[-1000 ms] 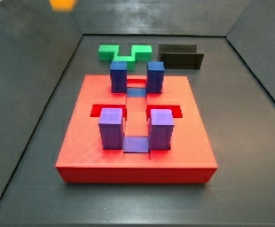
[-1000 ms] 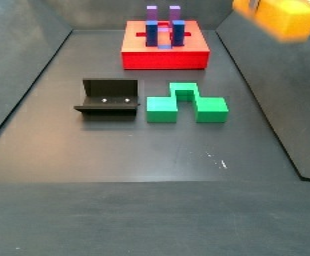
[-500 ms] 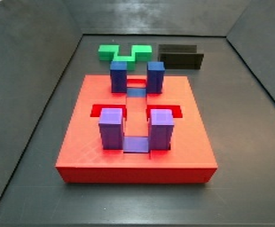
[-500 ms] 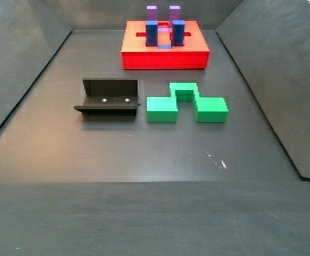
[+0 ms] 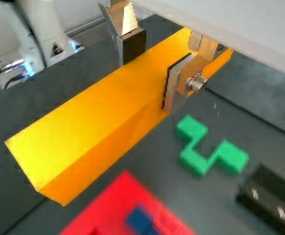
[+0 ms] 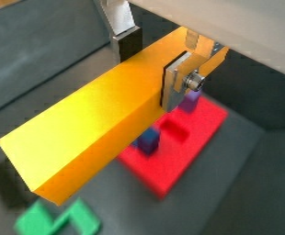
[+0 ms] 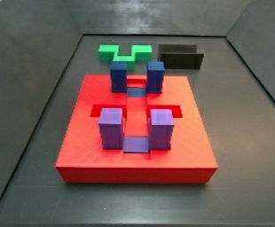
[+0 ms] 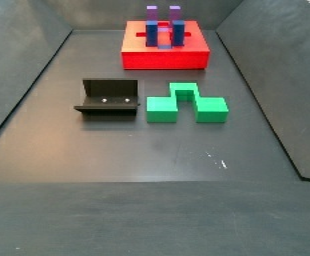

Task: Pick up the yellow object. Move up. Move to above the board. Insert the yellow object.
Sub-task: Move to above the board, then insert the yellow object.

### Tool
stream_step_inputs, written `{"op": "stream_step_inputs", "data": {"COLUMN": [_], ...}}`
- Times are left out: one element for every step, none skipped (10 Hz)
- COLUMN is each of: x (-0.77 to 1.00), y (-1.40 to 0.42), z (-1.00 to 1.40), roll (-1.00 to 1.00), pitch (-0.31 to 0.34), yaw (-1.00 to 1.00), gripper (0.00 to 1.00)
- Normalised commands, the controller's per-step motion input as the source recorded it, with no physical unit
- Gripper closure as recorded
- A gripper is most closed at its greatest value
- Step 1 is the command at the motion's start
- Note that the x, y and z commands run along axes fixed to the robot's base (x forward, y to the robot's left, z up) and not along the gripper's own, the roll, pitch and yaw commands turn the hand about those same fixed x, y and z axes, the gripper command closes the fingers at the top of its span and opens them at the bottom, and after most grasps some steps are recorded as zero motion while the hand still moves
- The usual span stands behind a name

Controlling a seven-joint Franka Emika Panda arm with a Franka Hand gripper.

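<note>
Gripper (image 5: 157,57) shows only in the wrist views; neither side view has it in frame. Its jaws are clamped on the yellow bar (image 5: 102,124), one silver finger (image 5: 179,81) flat against one long face, the other finger (image 6: 123,35) on the opposite face. Grip point is toward one end of the bar; the long free end sticks out well past the fingers in both wrist views.

The bar is held clear above the floor, touching nothing below it. In a wrist view the red board (image 6: 182,149) lies under and beside the bar, partly covered by it, with a blue-purple post (image 6: 149,139) visible just past the bar's edge. In a wrist view the green block (image 5: 209,151) sits on the floor beside the bar, with the black fixture (image 5: 271,195) near it.

Side views, floor layout:
- Board (image 7: 137,131) at frame centre, flat on the dark floor (image 7: 240,142). Four posts stand upright on it: a near pair (image 7: 112,128) and a far pair (image 7: 155,76). The recessed side slots around the posts hold nothing.
- Green block (image 7: 126,53) behind the board, upper centre, apart from it.
- Fixture (image 7: 182,56) just to the right of the green block.
- From the opposite side, fixture (image 8: 107,99) and green block (image 8: 187,103) are mid-frame side by side, board (image 8: 166,45) at top centre.
</note>
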Motion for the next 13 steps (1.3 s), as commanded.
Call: {"op": "stream_step_inputs", "data": {"x": [1.02, 0.74, 0.44, 0.25, -0.07, 0.09, 0.0, -0.07, -0.01, 0.0, 0.0, 0.0, -0.04], "y": [-1.4, -0.93, -0.51, -0.28, 0.0, 0.0, 0.0, -0.09, -0.06, 0.0, 0.0, 0.0, 0.0], "z": [0.24, 0.16, 0.1, 0.07, 0.0, 0.0, -0.09, -0.07, 0.0, 0.0, 0.0, -0.15, -0.31], "roll": [0.03, 0.05, 0.08, 0.07, 0.0, 0.0, 0.03, 0.06, 0.12, 0.01, -0.01, 0.0, 0.05], "pitch": [0.152, 0.171, 0.171, 0.137, -0.006, 0.037, 0.0, -0.027, 0.0, 0.0, 0.0, -0.066, -0.15], "yaw": [-0.01, 0.0, 0.01, 0.0, -0.01, 0.0, 0.0, 0.0, 0.0, 0.0, 0.0, 0.0, 0.0], "gripper": [1.0, 1.0, 1.0, 1.0, 1.0, 1.0, 1.0, 1.0, 1.0, 1.0, 1.0, 1.0, 1.0]}}
